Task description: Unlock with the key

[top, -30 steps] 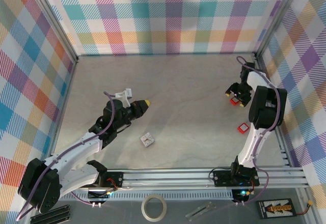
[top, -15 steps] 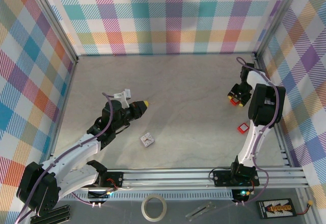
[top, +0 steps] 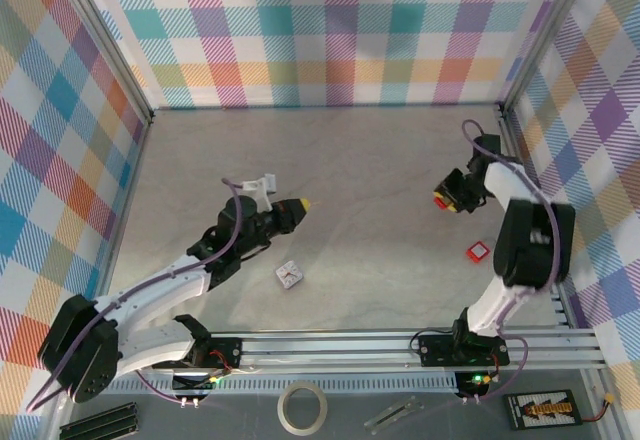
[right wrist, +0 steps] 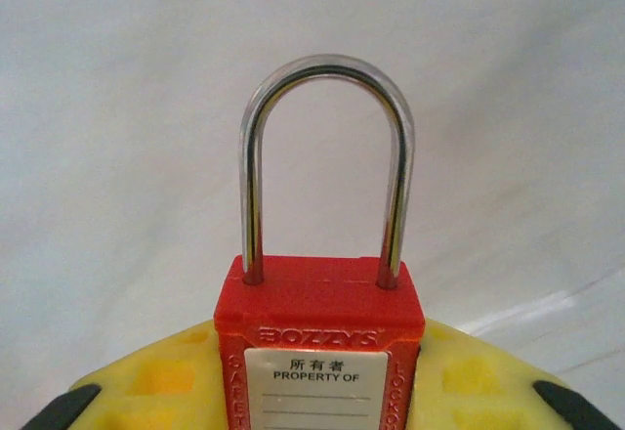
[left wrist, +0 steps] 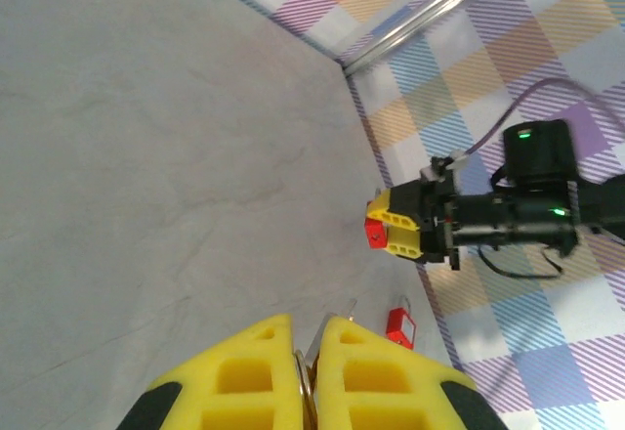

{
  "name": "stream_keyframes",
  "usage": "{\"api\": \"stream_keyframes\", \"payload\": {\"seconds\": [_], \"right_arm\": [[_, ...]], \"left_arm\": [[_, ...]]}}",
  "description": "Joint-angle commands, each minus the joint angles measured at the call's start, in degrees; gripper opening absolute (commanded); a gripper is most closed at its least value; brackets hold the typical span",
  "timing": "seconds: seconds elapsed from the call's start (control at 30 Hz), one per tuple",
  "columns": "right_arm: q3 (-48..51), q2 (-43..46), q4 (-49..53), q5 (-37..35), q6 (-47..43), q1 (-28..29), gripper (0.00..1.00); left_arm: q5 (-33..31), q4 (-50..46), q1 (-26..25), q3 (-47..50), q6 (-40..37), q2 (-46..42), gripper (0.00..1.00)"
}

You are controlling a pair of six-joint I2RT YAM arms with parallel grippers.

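The padlock (right wrist: pixel 317 318), red-bodied with a white label and a closed steel shackle (right wrist: pixel 251 176), looks rigid, light and slick, best taken by its flat sides; the right tool (right wrist: pixel 317 391) is clamped there, above the far right of the tabletop (top: pixel 350 160). The left tool (left wrist: pixel 308 337), left of centre, is closed on a thin metal sliver, probably the key (left wrist: pixel 305 383).
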State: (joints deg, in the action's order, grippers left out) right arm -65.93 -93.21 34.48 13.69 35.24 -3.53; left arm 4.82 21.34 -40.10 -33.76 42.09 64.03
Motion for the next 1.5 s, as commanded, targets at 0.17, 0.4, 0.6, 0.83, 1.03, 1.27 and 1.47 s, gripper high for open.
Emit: {"api": "stream_keyframes", "payload": {"seconds": [0.17,0.4,0.6,0.83,1.03,1.27,1.47], "right_arm": [[2.7,17.6,-20.9,3.9,24.9,20.7,0.13],[6.3,18.7,-29.4,1.2,32.5,25.3,0.12],[6.5,19.1,-29.5,2.4,33.5,25.8,0.12],[8.2,19.6,-31.8,2.9,35.8,26.9,0.12],[8.1,19.0,-33.2,2.8,36.9,28.5,0.12],[8.1,18.4,-34.0,2.6,37.8,30.6,0.12],[7.8,17.6,-34.4,2.4,38.3,32.1,0.12]], "left_arm": [[-25.0,18.7,-12.9,-5.1,-10.4,6.3,0.0],[-32.4,28.3,-18.9,-5.1,-14.3,11.6,0.0],[-34.2,31.3,-19.9,-4.4,-14.7,13.3,0.0],[-34.9,32.3,-20.5,-4.7,-14.8,15.4,0.0],[-37.4,32.7,-21.0,-4.7,-14.3,17.0,0.0],[-40.8,32.8,-21.1,-4.3,-14.8,17.2,0.0],[-43.1,33.3,-21.2,-4.1,-16.0,17.3,0.0]]}}
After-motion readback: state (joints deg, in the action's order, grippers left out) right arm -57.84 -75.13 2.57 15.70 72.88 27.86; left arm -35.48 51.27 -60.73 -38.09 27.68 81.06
